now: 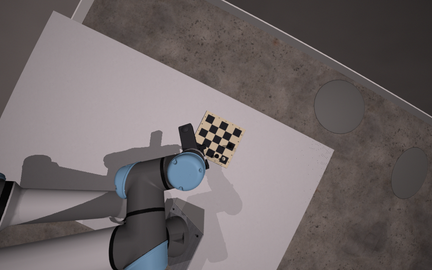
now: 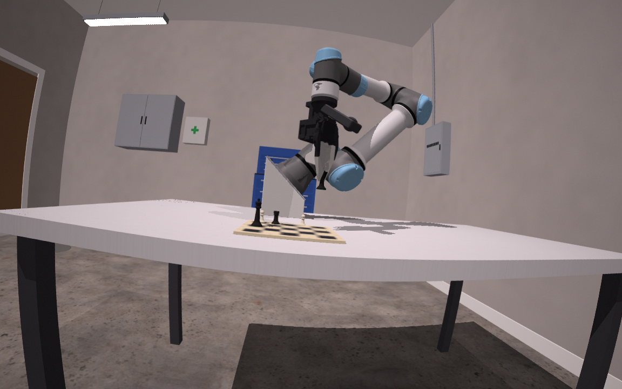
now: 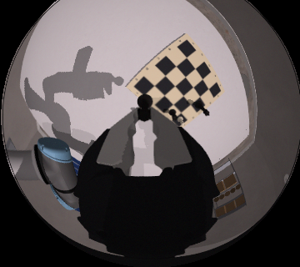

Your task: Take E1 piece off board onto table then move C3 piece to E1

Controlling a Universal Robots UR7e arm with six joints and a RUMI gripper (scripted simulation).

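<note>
My gripper (image 2: 321, 180) (image 3: 144, 119) is shut on a small black piece (image 2: 321, 185) (image 3: 144, 105) and holds it upright, high above the table. In the wrist view it hangs over bare table just off the near left edge of the chessboard (image 1: 230, 129) (image 2: 289, 237) (image 3: 167, 79). In the top view the arm's wrist hides the fingers. Three pieces stand on the board near one edge: a tall black piece (image 1: 230, 146) (image 2: 257, 215) (image 3: 202, 108), a shorter black piece (image 1: 216, 155) (image 2: 275, 217) (image 3: 172, 113) and a small white piece (image 1: 223, 158) (image 2: 302, 220) (image 3: 180, 119).
The grey arm mount (image 1: 183, 218) (image 2: 279, 190) stands on the table (image 1: 76, 100) (image 2: 400, 251) behind the board. The table's edge runs a little beyond the board's far side. A blue cabinet (image 2: 267, 154) stands behind the table.
</note>
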